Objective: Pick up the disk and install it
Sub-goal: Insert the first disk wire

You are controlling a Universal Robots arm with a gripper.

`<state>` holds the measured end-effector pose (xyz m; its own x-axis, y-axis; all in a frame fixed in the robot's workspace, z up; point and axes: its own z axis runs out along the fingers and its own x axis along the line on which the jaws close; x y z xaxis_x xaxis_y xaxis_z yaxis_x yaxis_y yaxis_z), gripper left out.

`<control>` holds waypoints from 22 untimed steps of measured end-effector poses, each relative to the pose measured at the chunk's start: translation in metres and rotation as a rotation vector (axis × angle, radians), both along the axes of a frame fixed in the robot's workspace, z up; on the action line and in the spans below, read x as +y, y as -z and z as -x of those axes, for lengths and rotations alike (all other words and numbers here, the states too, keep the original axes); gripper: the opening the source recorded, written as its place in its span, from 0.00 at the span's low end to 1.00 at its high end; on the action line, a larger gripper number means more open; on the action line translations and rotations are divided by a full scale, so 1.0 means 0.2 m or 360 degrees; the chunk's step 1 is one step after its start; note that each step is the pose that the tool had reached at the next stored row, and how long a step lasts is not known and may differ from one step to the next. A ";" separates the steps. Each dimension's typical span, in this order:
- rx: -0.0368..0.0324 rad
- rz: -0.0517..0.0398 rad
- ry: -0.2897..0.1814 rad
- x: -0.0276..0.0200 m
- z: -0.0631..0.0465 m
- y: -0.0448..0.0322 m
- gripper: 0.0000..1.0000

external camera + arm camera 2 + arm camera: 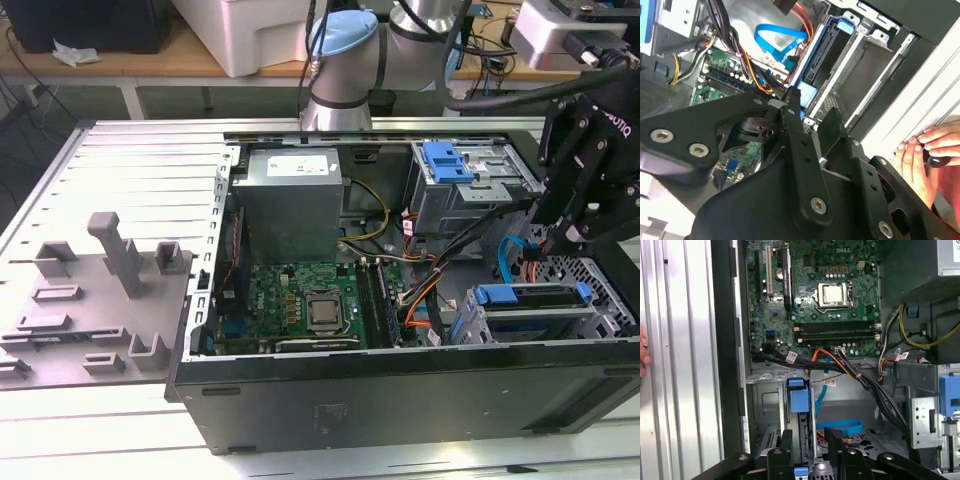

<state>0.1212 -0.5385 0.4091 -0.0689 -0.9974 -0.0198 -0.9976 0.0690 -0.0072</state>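
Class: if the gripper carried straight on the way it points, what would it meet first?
Probably the disk, standing in the drive cage just ahead of the partly open gripper; depth is unclear.

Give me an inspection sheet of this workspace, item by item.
Surface: slatted metal table, carrying an open computer case.
Job's things: the disk, blue carrier showing, stands in a drive bay inside the case.
Clutter: grey fixture plate with blocks, beside the case on the exterior view's left.
Grippers: claw partly open, poised over the disk's bay, not gripping it.
Cables: blue flat cable and a wire bundle of orange and black strands lie near the bay.
Surroundings: a person's hand at the table's edge; a bench stands behind.
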 end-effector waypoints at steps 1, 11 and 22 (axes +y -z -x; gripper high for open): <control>0.0000 0.0000 0.0009 0.002 -0.01 0.001 0.42; 0.0005 0.0043 0.0075 0.092 -0.08 0.021 0.26; 0.0019 0.0240 0.0075 0.275 -0.13 0.050 0.26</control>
